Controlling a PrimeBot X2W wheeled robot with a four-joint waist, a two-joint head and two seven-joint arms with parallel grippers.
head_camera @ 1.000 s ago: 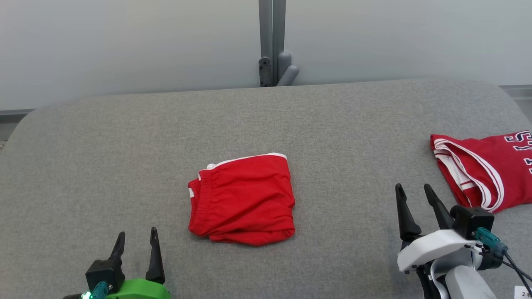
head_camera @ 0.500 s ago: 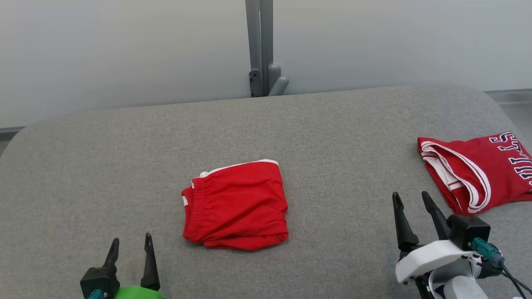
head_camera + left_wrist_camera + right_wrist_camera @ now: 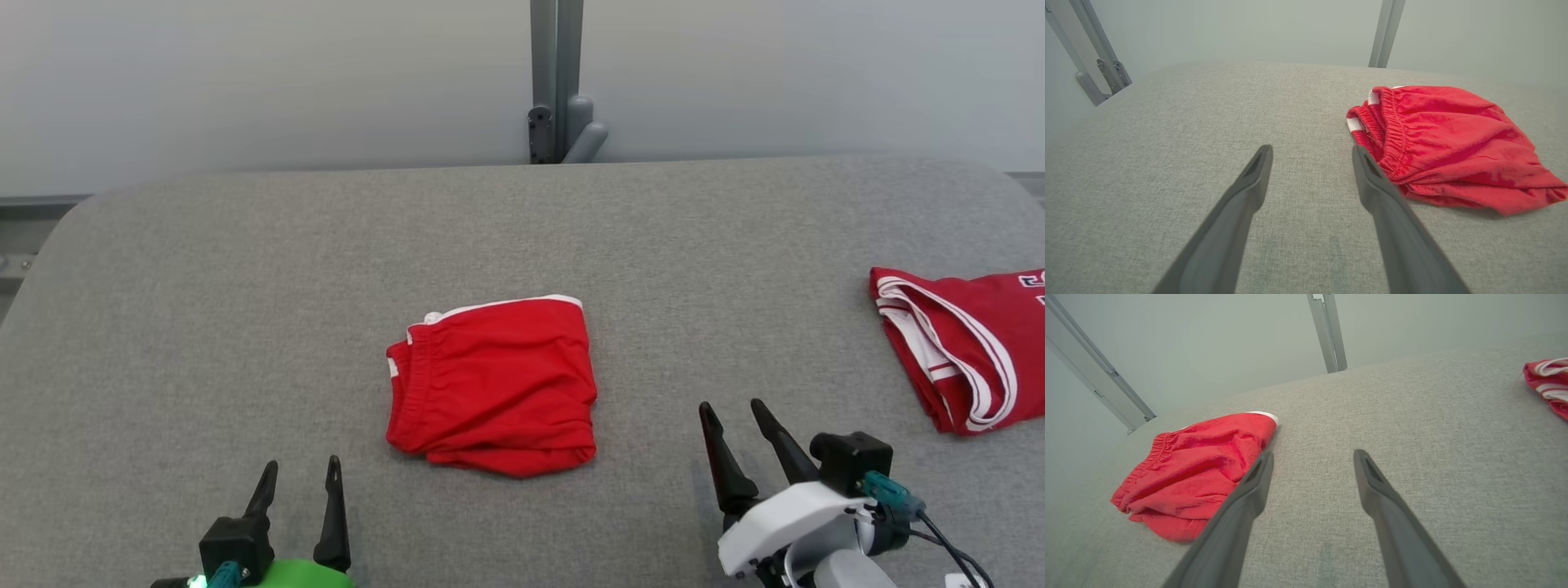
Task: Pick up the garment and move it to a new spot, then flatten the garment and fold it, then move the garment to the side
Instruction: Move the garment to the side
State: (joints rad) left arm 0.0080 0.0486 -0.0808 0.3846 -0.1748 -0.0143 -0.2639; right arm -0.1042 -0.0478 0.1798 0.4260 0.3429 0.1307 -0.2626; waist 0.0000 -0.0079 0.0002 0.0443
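The garment, a pair of red shorts (image 3: 494, 384) with a white-trimmed hem and an elastic waistband, lies folded in a compact pile at the middle of the grey padded table (image 3: 245, 286). My left gripper (image 3: 302, 463) stands open near the front edge, to the left of the shorts and apart from them. In the left wrist view its gripper (image 3: 1311, 149) points past the waistband side of the shorts (image 3: 1445, 139). My right gripper (image 3: 731, 404) is open to the right of the shorts, holding nothing. The right wrist view has its gripper (image 3: 1313, 453) with the shorts (image 3: 1196, 469) on the left.
A second red garment, a jersey (image 3: 963, 351) with white stripes, lies at the table's right edge; a corner of the jersey (image 3: 1547, 381) appears in the right wrist view. A grey metal post (image 3: 557, 82) rises behind the table against a pale wall.
The head view has shifted. Relative to the shorts, my right gripper has moved left, closer to them, and back toward the front edge. The shorts lie as before.
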